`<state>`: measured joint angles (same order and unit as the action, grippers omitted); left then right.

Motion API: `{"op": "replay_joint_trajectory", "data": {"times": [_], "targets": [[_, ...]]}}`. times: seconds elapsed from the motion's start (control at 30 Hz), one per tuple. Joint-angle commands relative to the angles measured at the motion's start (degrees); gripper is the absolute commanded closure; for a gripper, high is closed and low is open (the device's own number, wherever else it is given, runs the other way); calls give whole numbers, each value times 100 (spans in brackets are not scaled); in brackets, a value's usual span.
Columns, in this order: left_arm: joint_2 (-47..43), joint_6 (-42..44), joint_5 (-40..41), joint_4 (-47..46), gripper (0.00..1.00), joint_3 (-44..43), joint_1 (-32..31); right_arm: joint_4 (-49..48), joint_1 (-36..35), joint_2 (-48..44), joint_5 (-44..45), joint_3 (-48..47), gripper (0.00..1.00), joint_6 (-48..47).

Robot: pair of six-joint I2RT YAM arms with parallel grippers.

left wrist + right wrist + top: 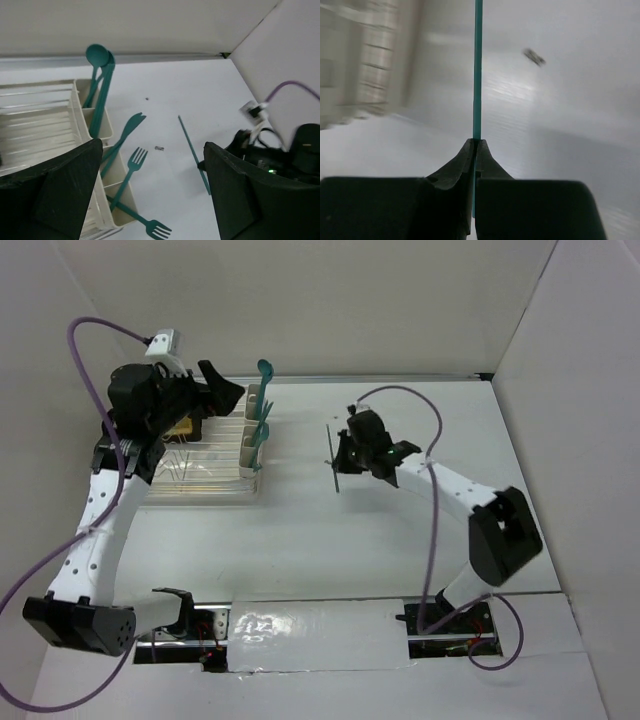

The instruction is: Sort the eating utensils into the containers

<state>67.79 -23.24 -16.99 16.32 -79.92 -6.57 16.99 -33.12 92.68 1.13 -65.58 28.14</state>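
Note:
The cream containers (249, 445) stand in a row at the right end of the dish rack, and also show in the left wrist view (85, 117). Teal spoons (97, 55) stand in the far compartment. A knife (129, 126) and two forks (131, 167) (152, 227) lean out of the nearer ones. My left gripper (225, 395) (152, 195) is open and empty above the containers. My right gripper (345, 455) (476, 145) is shut on a thin teal utensil (478, 75), seen edge-on (192, 152) and held above the table to the right of the containers.
A clear dish rack tray (200, 480) (35, 115) lies left of the containers, with a yellow plate (180, 427) under my left arm. A small dark speck (159, 148) (534, 56) lies on the white table. White walls close in at the back and right.

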Motion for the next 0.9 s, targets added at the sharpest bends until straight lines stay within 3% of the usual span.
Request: {"op": "replay_joint_trajectory", "data": {"times": [0.0,0.33,0.67,0.83,0.87], "targets": [[217,-794,-190,-198,6,-147,-248,-794,-168,-760,-710,-385,100,33],[1271,-1393,-164,-814,10,-691,-916,-1699,-300,-1262,-1509,-445,100,69],[1729,-1349,275,-990,15,-744,-1470,-2148,-537,-1402,-1633,-631,100,60],[1913,-1332,390,-1034,30,-867,-1706,-2200,-616,-1402,-1703,-710,100,60],[1931,-1314,390,-1034,37,-876,-1725,-2200,-642,-1411,-1703,-710,100,69]]}}
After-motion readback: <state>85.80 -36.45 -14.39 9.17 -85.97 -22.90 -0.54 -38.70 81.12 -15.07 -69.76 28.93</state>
